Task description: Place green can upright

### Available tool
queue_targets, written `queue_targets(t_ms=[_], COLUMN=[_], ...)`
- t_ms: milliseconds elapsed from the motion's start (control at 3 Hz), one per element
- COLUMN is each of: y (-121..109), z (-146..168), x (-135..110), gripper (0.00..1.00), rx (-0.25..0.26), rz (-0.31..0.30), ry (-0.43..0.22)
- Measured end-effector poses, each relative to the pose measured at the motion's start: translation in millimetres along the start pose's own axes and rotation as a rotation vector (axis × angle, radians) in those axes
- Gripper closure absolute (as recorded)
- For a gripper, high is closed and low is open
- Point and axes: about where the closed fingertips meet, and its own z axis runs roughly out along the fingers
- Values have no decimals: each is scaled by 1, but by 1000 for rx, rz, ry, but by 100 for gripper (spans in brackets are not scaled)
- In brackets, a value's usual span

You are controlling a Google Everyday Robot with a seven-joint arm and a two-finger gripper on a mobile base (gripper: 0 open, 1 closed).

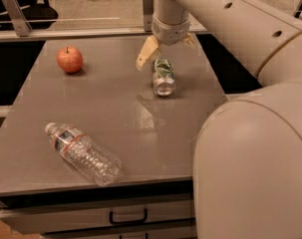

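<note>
The green can [163, 76] lies on its side on the grey table [115, 118], right of centre, its silver end facing the camera. My gripper [168, 48] hangs just above and behind the can's far end. It is open: one tan finger [146, 54] shows to the left of the can, the other [189, 39] to the right. Nothing is between the fingers. The arm fills the right side of the view.
A red apple [70, 59] stands at the table's far left. A clear plastic water bottle [83, 153] lies on its side near the front left edge. A drawer with a handle [128, 216] sits below the table front. A rail runs behind the table.
</note>
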Motion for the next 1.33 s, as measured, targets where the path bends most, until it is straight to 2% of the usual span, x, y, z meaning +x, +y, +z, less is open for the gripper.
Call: queue_targets(t_ms=[333,1000,1333], y=[14,24,25], z=[12,23,23], x=[0,7,9], gripper=[0,41,65], rx=[-12,-24,-34], rz=[76,164,176], ry=[31,58,47])
